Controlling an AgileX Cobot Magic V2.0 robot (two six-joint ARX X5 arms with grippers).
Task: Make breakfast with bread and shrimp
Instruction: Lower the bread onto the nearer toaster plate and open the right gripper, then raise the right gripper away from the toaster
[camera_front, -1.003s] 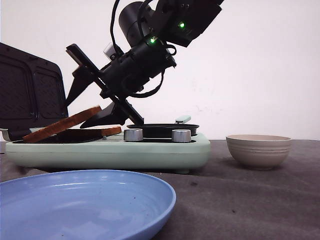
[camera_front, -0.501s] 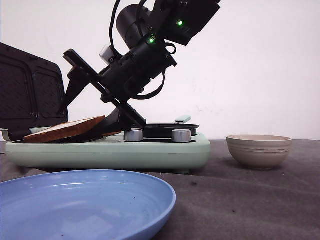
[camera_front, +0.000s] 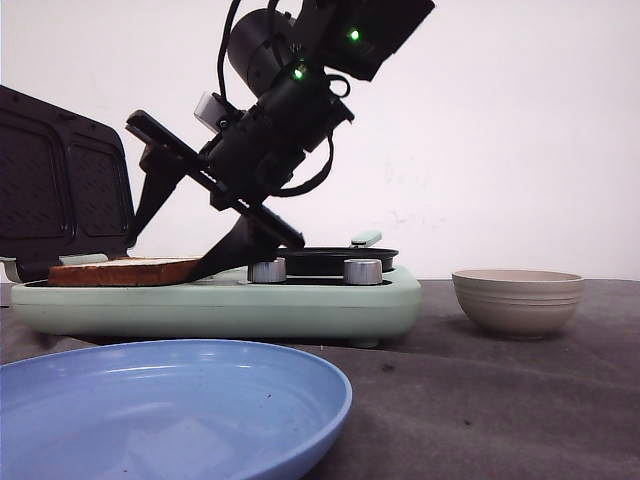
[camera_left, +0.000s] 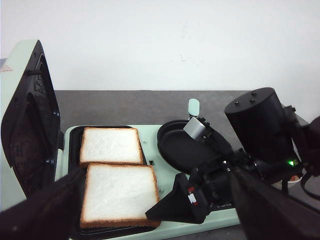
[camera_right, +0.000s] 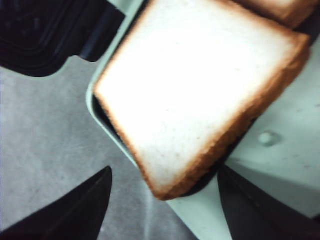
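At the far left of the front view the dark ribbed lid (camera_front: 60, 180) of the pale green breakfast maker (camera_front: 220, 300) stands raised, its edge cut off by the frame. On the plate below it the bread (camera_front: 125, 271) lies flat, seen only edge-on as a brown crust line. The left wrist view shows what that angle hides: two white slices (camera_left: 111, 145) side by side in the dark tray, the nearer slice (camera_left: 120, 194) just beside the farther one.

The right arm slopes down from the upper middle toward the left, green lights glowing on its housing. The right gripper (camera_front: 170, 225) has its fingers spread wide: one finger (camera_front: 150, 200) points down behind the bread, the other finger tip (camera_front: 225, 255) rests low at the slice's right end, though whether it touches is hard to tell. In the right wrist view both dark fingers sit apart at the picture's lower corners, holding nothing, with a blurred slice (camera_right: 200, 95) over the tray's corner.

The left gripper (camera_left: 160, 220) shows only as two dark blurred shapes, well separated and empty.

Right of the bread sit two silver knobs (camera_front: 266, 270) and a round black pan (camera_left: 182, 147). A blue plate (camera_front: 170, 400) fills the foreground, partly cut off. A beige bowl (camera_front: 517, 300) stands at the right on the dark table (camera_front: 500, 400).
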